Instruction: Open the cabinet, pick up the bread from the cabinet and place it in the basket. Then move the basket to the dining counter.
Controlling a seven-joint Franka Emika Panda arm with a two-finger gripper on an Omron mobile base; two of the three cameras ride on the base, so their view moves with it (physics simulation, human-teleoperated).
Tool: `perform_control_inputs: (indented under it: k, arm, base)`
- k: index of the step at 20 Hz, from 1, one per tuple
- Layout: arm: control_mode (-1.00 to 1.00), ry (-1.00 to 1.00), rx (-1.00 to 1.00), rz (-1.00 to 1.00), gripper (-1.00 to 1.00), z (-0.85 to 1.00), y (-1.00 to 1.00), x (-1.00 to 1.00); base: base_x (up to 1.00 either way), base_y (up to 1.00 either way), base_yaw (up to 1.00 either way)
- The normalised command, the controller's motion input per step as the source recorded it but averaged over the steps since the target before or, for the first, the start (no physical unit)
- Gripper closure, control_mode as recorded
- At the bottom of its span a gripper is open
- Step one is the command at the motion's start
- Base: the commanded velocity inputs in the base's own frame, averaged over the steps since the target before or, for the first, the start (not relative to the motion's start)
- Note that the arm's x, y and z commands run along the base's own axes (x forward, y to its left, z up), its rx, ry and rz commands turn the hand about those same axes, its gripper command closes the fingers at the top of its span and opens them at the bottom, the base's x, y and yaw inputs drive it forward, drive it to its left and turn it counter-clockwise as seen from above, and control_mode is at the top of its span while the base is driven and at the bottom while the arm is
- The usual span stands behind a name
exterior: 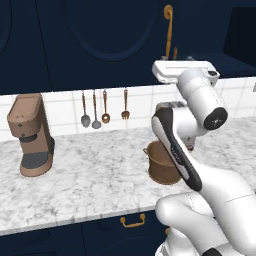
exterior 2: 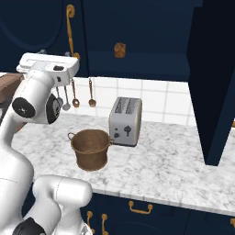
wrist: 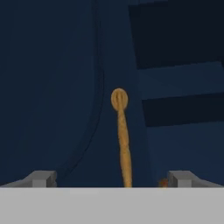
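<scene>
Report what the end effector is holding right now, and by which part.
Nothing is held. In the hand view the end effector is open, its fingertips spread either side of the cabinet's brass handle without closing on it.

Marble bench (exterior 2: 174, 160) carries the basket (exterior 2: 90, 148), with a silver toaster (exterior 2: 125, 120) just behind it. Brown coffee machine (exterior: 31, 134) sits well apart. Bread (exterior 2: 120, 49) lies on the cabinet shelf (exterior 2: 137, 62).

Cabinet (exterior 2: 137, 36) open, bread (exterior 2: 120, 49) inside; basket (exterior 2: 90, 148) upright beside toaster.
</scene>
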Motion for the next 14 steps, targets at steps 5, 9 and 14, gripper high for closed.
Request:
perform_control_inputs:
  k: [5, 9, 14]
  arm:
    - [-1.0, 0.0, 0.02, 0.05, -1.0, 0.08, -0.06, 0.6]
    - [-1.0, 0.0, 0.0, 0.0, -1.0, 0.05, -0.03, 0.49]
    - [-1.0, 0.0, 0.0, 0.0, -1.0, 0.11, -0.05, 0.46]
  base:
    - [0.0, 0.0, 0.0]
    - [0.0, 0.0, 0.0]
    - [0.0, 0.0, 0.0]
